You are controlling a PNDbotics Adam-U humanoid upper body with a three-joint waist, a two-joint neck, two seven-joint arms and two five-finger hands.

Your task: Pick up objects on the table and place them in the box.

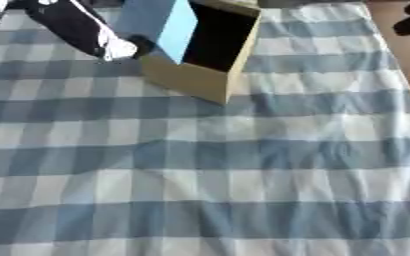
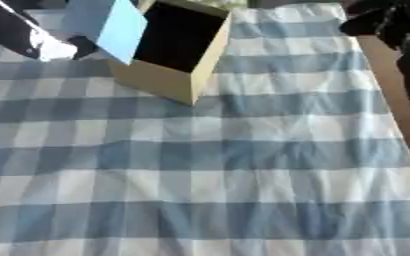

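1. One box (image 1: 195, 75) stood on the worktop (image 1: 243, 165), at the far edge and left of centre; it was tan on the outside and dark within, and its open mouth faced upward.
2. One light-blue panel (image 1: 160, 25) rose from the box's left side, upright and leaning slightly toward the opening; whether it was a flap of the box or a separate thing could not be told.
3. One blue-and-white checked cloth (image 2: 243, 200) covered the worktop from the near edge to the far edge; a few shallow creases crossed it.
4. No loose object could be made out on the cloth; the whole span from the box to the near edge lay open.
5. The box sat askew: one corner pointed toward the near edge, and its long axis ran from near-left to far-right.
6. The worktop's right edge showed as a brown strip (image 1: 401, 55) beside the cloth.
7. One left hand (image 1: 112, 47) reached in from the far left, just beside the panel and the box's left wall; how far its fingers were spread, and whether they held anything, could not be told.
8. Dark shapes (image 2: 392, 25) stood at the far right corner; what they were could not be told.
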